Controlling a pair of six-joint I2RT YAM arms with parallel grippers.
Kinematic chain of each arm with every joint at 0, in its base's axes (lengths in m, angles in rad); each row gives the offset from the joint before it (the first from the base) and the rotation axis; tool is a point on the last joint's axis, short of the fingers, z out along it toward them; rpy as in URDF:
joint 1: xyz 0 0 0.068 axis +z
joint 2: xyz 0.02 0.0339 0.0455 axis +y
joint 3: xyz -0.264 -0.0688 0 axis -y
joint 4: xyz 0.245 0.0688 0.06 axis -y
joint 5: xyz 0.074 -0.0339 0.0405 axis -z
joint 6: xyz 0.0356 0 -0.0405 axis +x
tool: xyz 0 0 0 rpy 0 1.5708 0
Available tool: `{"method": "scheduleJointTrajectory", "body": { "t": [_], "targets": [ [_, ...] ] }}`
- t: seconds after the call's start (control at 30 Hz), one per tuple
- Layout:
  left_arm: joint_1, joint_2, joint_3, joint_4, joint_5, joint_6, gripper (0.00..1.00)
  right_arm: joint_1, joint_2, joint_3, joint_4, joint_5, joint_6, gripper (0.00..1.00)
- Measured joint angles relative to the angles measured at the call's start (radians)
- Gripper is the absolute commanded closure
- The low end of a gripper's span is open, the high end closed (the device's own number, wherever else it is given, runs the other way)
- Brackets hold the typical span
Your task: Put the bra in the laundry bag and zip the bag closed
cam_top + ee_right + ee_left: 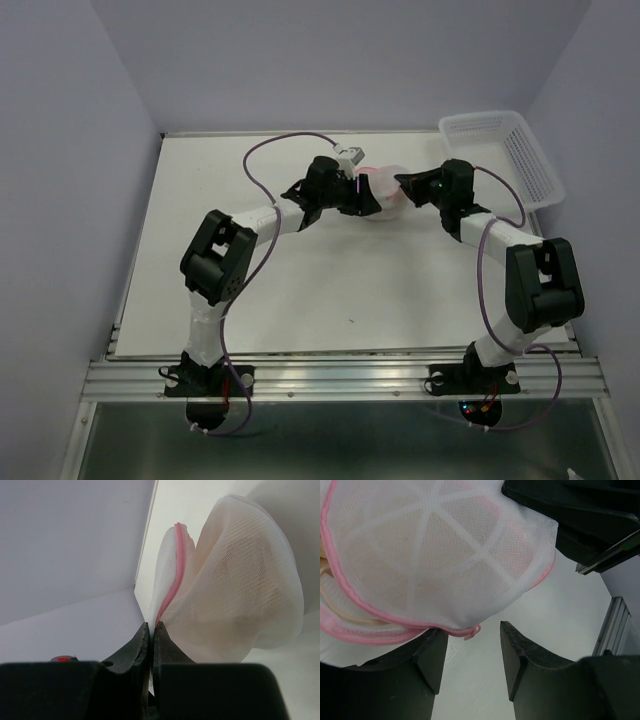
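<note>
You're working on a white table [300, 290] boxed in by pale lavender walls, a white slotted basket [520, 150] sitting beyond your right claw. The laundry bag [445, 545] lies right ahead of your left gripper [472, 631], its pink zipper band [350, 597] running just past the fingertips and a small pink loop hanging into the gap between them. The peach bra [345, 612] shows through the mesh, inside the bag. Your left claw stands wide apart, holding nothing. Your right gripper [152, 627] is pinched tight on the bag's edge at the zipper band, the pouch ballooning away from it. Both arms reach forward, elbows bowed outward, wrists converging on the bag from either side.
</note>
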Motion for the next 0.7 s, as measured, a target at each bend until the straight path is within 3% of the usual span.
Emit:
{"method": "scheduleJointTrajectory", "body": {
  "t": [0.2,0.3,0.47,0.7],
  "targets": [
    [0.0,0.027,0.03,-0.008,-0.001,-0.017,0.67,-0.001,-0.01,-0.015,0.021,0.014,0.025,0.99],
    [0.0,0.034,0.032,-0.011,0.0,-0.021,0.71,0.0,-0.013,-0.015,0.024,0.014,0.028,0.99],
    [0.0,0.034,0.032,-0.011,-0.003,-0.021,1.0,0.001,-0.014,-0.017,0.027,0.017,0.032,0.99],
    [0.0,0.024,0.026,-0.017,-0.037,-0.008,1.0,0.001,-0.014,-0.017,0.026,0.029,0.025,0.99]
  ]
}}
